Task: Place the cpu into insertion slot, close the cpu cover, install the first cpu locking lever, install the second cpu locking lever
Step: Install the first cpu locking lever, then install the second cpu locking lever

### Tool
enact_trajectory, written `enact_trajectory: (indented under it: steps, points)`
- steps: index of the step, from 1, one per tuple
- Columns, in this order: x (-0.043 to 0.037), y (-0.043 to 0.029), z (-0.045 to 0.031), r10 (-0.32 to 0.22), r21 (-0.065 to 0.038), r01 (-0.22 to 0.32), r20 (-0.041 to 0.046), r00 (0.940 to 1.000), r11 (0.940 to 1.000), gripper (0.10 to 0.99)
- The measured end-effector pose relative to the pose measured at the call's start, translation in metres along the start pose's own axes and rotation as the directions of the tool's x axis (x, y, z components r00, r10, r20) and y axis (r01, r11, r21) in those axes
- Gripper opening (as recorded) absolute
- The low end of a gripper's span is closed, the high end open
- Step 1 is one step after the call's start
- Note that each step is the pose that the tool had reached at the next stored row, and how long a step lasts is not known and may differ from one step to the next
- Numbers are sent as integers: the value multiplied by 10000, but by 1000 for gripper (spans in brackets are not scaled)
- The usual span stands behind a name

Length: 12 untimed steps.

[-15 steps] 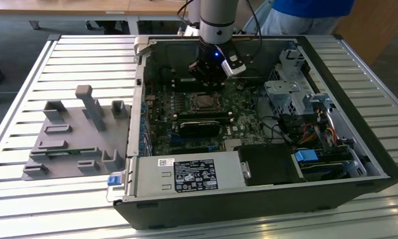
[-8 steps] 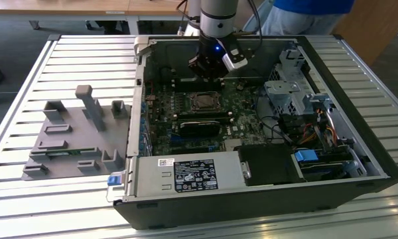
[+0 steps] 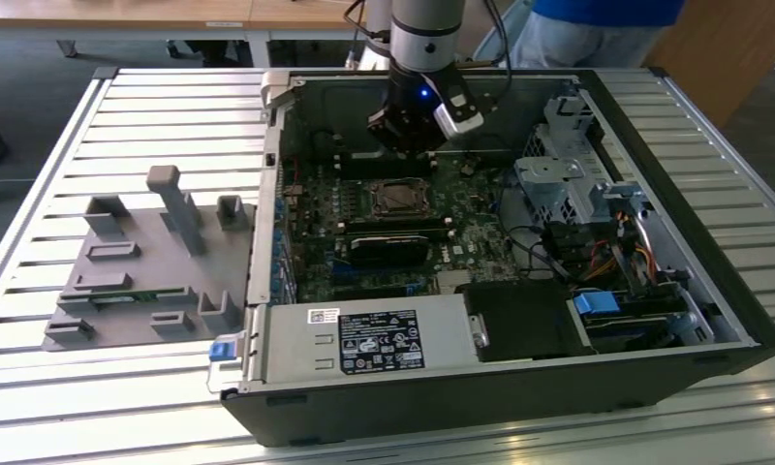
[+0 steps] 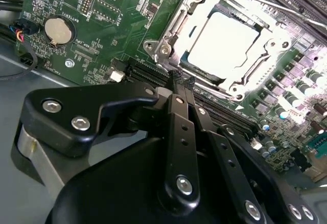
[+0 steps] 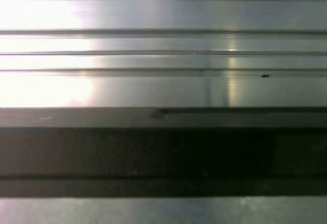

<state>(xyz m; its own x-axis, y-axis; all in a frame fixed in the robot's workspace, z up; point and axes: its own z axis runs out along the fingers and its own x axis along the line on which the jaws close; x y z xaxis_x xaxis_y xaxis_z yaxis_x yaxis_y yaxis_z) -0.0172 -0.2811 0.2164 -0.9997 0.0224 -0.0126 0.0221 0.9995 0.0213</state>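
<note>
While pointing straight down, gripper [image 4: 180, 78] pinched, near cpu [image 4: 225, 42]

One open computer case [image 3: 491, 387], one green circuit board [image 3: 349, 262], one cpu [image 4: 225, 42] under one cpu cover [image 4: 176, 22], one coin battery [image 4: 56, 30], one grey parts holder [image 3: 142, 262], one person [image 3: 581, 29]

The first wrist view shows the ribbed metal counter [image 5: 163, 50], its long grooves running straight across and shining with glare. A dark flat band [image 5: 163, 152] crosses it, with bare metal again beyond.
</note>
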Motion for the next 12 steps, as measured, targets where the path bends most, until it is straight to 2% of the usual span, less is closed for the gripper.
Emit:
enact_trajectory:
  steps: [12]
  points:
    - [-16,-22,-1,0,2,0,-1,10000,10000,106]
